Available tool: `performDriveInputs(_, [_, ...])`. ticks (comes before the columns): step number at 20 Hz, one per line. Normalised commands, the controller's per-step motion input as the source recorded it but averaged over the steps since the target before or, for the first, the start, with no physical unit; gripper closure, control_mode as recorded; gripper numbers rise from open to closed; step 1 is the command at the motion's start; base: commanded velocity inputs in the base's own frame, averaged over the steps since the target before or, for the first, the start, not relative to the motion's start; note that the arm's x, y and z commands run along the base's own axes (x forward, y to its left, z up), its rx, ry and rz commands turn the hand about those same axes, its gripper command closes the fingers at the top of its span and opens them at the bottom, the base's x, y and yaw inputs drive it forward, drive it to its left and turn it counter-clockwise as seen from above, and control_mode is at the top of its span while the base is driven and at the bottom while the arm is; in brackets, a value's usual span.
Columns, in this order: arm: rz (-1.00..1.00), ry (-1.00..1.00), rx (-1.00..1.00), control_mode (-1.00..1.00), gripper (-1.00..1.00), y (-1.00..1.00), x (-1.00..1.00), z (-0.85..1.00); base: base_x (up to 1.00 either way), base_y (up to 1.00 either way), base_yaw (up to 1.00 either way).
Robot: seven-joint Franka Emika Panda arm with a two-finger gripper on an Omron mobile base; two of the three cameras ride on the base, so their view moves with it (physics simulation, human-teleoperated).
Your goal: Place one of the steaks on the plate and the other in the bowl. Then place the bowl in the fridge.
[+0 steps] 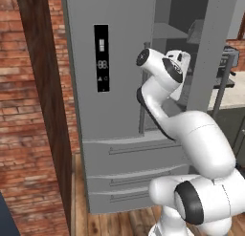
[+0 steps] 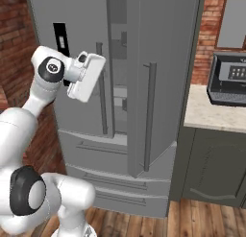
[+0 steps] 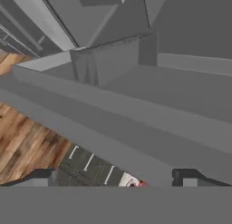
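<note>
The fridge (image 1: 119,91) stands right in front of me, tall and grey, with a black display panel (image 1: 101,58) on its left door. Its right door (image 2: 166,77) is swung partly open, and grey shelves (image 1: 167,32) show inside. My hand (image 2: 89,77) hovers at the gap between the doors, at the height of the long handles (image 2: 150,116). In the hand view my gripper (image 3: 115,175) is open with nothing between its fingertips (image 3: 189,175), looking down over a grey fridge ledge (image 3: 136,128) to the floor. The steaks, the plate and the bowl are out of view.
Three drawers (image 1: 134,156) run below the fridge doors. A pale counter (image 2: 211,111) with a black appliance (image 2: 229,80) over a dark cabinet (image 2: 211,169) is on the right. A brick wall (image 1: 24,115) and a dark wooden panel (image 1: 45,87) close the left. Wood floor (image 2: 192,221).
</note>
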Motion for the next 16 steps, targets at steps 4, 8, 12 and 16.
performDriveInputs(4, [-0.02,0.19,-0.1,-1.0,-1.0,-0.72,0.76,-0.13,0.0,0.0,0.0])
performDriveInputs(8, [-0.04,0.2,-0.11,-1.0,-1.0,-0.87,0.3,-0.22,0.0,0.0,0.0])
performDriveInputs(12, [-0.1,0.2,-0.06,-1.0,-1.0,-1.0,-0.15,-0.32,0.0,0.0,0.0])
performDriveInputs(16, [-0.15,0.17,0.0,-1.0,-1.0,-1.0,-0.47,-0.4,0.0,0.0,0.0])
